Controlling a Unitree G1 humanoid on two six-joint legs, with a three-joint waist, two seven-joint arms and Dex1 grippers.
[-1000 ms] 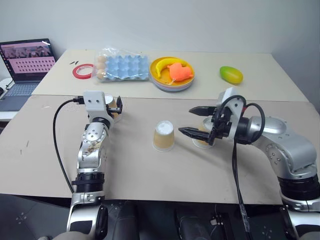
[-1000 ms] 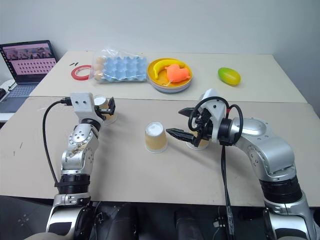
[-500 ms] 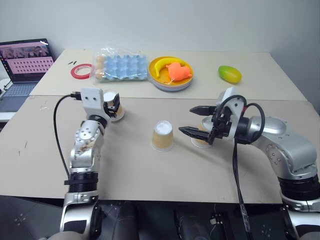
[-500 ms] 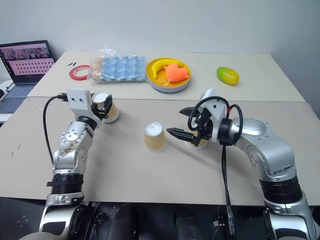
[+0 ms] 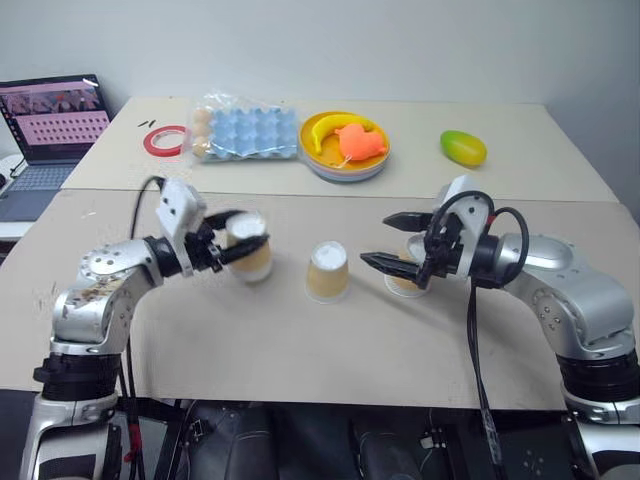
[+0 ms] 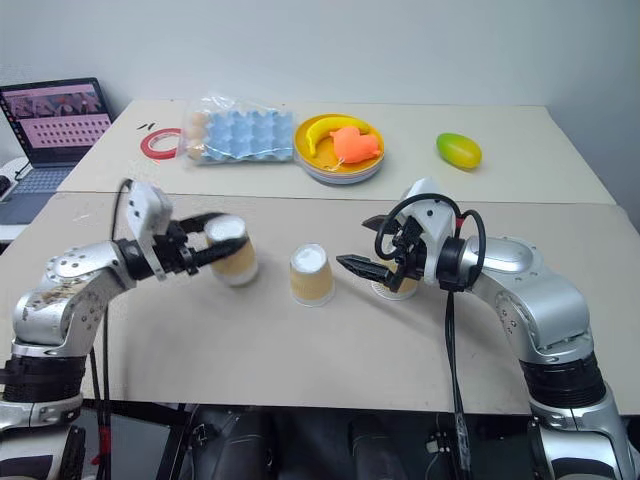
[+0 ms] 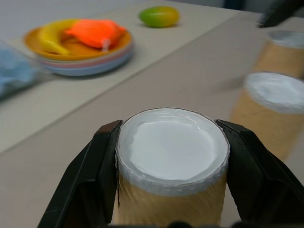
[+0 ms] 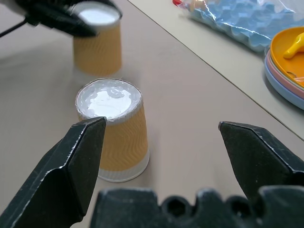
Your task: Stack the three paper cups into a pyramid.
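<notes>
1. The bench (image 5: 300,350) carries two of the three paper cups, each upside down with its white bottom up and its long axis upright. We judge they are inverted so the flat bottoms can bear the top cup of the pyramid.
2. Our right gripper (image 5: 398,243) hangs with its fingers spread wide and holding nothing. One cup (image 6: 398,287) sits just beneath and between its fingers; we judge it waits there to seize that cup.
3. Our left gripper (image 5: 236,238) has closed on the held cup (image 5: 250,252), one finger on each ribbed side near the white bottom, keeping it upright. The grip suits carrying it toward the others.
4. The middle cup (image 5: 327,271) stands free, between the two grippers, near the left gripper's cup and just beside the right gripper's fingertips.
5. No cup yet sits on another, so the pyramid is not begun.
</notes>
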